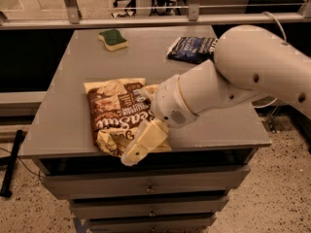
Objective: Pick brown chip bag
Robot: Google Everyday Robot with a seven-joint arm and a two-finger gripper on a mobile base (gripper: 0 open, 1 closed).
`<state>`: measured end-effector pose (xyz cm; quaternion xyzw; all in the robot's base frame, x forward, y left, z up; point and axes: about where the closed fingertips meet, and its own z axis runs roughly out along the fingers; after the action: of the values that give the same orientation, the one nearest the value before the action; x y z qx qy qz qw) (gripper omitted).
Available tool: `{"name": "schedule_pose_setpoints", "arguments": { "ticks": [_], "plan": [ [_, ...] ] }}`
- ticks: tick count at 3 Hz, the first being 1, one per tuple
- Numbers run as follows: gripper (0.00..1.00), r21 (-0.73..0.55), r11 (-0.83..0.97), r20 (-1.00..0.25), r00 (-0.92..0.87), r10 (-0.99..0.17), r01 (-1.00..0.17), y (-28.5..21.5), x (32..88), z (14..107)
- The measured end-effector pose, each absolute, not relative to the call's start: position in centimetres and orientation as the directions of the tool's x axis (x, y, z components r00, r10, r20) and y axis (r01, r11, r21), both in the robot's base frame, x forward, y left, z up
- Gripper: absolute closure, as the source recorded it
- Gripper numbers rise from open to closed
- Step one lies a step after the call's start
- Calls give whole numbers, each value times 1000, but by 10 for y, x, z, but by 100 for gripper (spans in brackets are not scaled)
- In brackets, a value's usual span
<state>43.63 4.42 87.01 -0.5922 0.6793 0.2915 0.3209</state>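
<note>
gripper point(136, 152) low over brown chip bag point(116, 113), sponge point(112, 38), blue bag point(190, 48) well apart

— What does the robot look like?
— Its arm point(252, 67) is creamy white, fat and round, like smooth tubes joined up. The big right part has little dark dots on it.
— And the end?
— The round wrist point(170, 103) has a patch of tiny holes. The gripper point(138, 149) is pale yellow and blocky, at the near edge of the table point(63, 106). A thin grey cable point(278, 22) loops at the far right

High front view — end effector point(139, 149) low-centre
</note>
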Motion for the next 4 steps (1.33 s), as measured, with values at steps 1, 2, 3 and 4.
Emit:
{"name": "schedule_pose_setpoints", "arguments": {
  "ticks": [1,2,3,4],
  "plan": [
    [18,0,130,-777,-82,-625,-992,54,429,856],
    [41,-18,133,-774,-70,-629,-991,59,429,851],
    [64,-34,138,-774,-61,-631,-990,60,432,851],
    [88,-55,149,-775,-52,-630,-987,57,438,855]
  ]
}}
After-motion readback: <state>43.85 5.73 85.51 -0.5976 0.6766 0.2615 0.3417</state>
